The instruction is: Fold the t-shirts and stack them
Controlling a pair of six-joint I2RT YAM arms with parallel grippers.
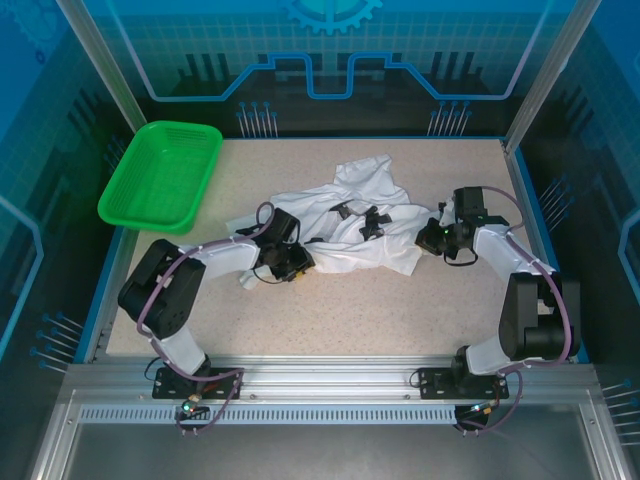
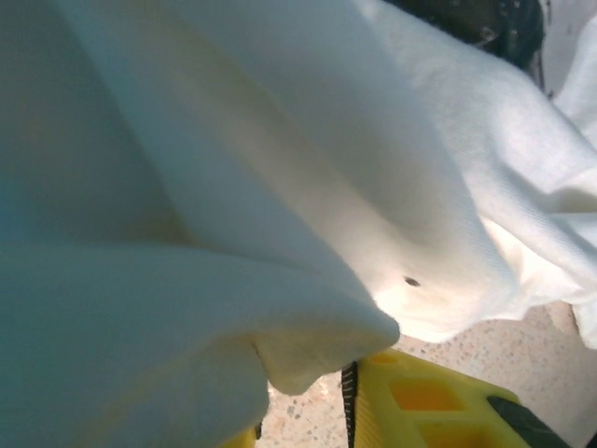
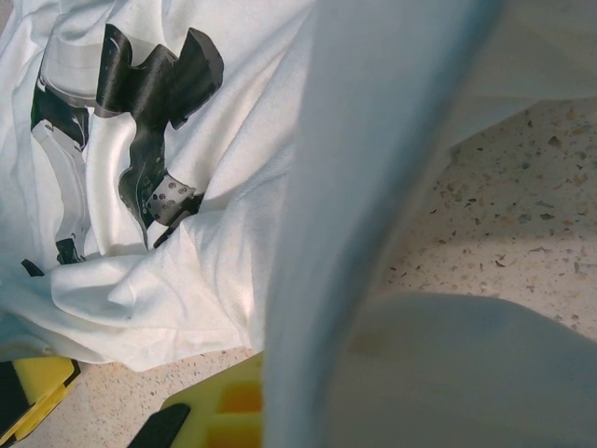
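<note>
Top external: t-shirts heaped, nothing folded yet. Right tool is clamped shut on cloth; left tool is buried, can't tell. Next up, probably: spread one flat.

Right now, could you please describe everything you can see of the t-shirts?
The t-shirts lie in one crumpled, unfolded heap mid-table: soft white cloth, black print showing among the folds. The left claw sits at the heap's near-left edge under draped cloth; the right claw is shut on its right edge.
</note>
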